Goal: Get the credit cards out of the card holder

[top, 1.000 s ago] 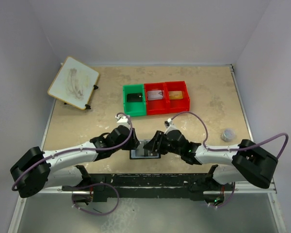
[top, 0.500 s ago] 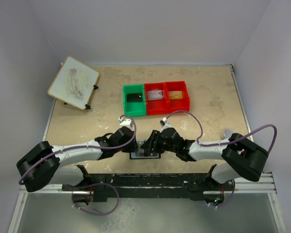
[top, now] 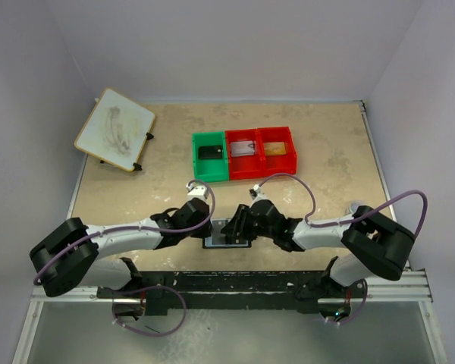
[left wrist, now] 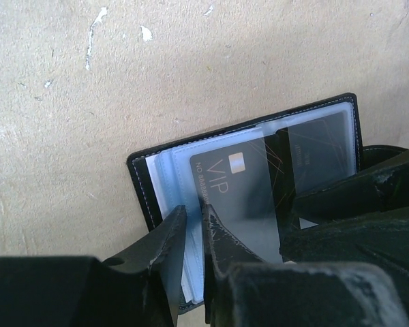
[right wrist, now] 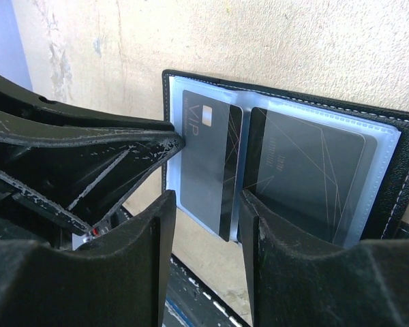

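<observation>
1. The card holder (top: 226, 241) lies open on the worktop (top: 326, 152), at the middle of the near edge, between the two arms.
2. A whiteboard (top: 115, 129) rests at the far left corner, well apart from the work.
3. A green bin (top: 196, 159) and a red bin (top: 262, 176) stand side by side toward the far edge. The green one holds a dark flat card-like piece. The red one holds a grey piece and a yellowish one. These may be cards taken out already, but I cannot be sure.
4. The right pincer (right wrist: 206, 197) is spread, its fingers either side of the near edge of the VIP card (left wrist: 238, 184) and apparently not touching it.
5. The left pincer (left wrist: 194, 214) is nearly pressed together, nipping the holder's pale inner leaf at the edge on its own side. Whether it also has the VIP card, I cannot tell.
6. The VIP card lies in the half toward the left arm and looks partly slid from its pocket.
7. A second dark card (right wrist: 313, 170) sits fully under the clear pocket of the other half.
8. Judgement: the task is only partly done, with two cards at least left to draw out, the VIP card first.
</observation>
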You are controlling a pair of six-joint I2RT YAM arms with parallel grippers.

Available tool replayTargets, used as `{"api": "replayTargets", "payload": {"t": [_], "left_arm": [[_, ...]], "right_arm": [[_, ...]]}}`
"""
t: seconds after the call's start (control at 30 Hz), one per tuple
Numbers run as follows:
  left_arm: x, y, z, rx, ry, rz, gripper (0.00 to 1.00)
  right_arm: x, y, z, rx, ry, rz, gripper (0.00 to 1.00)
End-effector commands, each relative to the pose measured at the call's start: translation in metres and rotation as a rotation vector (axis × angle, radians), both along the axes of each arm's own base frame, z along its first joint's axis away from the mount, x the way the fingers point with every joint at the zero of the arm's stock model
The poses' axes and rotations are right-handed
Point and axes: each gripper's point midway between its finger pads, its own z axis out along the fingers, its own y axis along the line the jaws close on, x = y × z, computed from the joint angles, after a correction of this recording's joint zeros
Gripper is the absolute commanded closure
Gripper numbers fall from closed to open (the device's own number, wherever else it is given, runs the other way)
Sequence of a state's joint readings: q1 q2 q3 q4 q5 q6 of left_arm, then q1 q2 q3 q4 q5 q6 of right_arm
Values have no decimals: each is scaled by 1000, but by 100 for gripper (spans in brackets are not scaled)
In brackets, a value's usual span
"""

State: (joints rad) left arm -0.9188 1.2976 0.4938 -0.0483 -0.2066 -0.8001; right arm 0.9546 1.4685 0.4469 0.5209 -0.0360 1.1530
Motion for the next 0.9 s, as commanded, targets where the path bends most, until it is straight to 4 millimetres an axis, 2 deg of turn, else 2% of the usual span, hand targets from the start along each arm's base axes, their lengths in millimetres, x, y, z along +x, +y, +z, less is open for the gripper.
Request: {"api": "replayTargets", "payload": {"t": [0.0,0.17,0.27,0.37,0.5,0.63,0.87], "left_arm": [[-8,27,-21,129,20,21,88],[-7,27,-20,137,20,15,90],[-4,28,-13,120,-5,36,91],[0,16,1,39,-21,51,91],[2,-5,11,-82,-11,67,91],[6,-4,18,-91,-28,94,90],[9,-11,45,-158,-70,86,80]], "right_arm": [[11,7,9,26,-27,-24,57],[10,9,6,44,-23,-21,64],[14,7,5,27,-33,-33,67],[14,6,7,39,-43,-39,78],[14,7,5,43,-36,-43,78],[13,7,6,55,-34,-44,79],[12,5,7,78,-31,-54,84]]}}
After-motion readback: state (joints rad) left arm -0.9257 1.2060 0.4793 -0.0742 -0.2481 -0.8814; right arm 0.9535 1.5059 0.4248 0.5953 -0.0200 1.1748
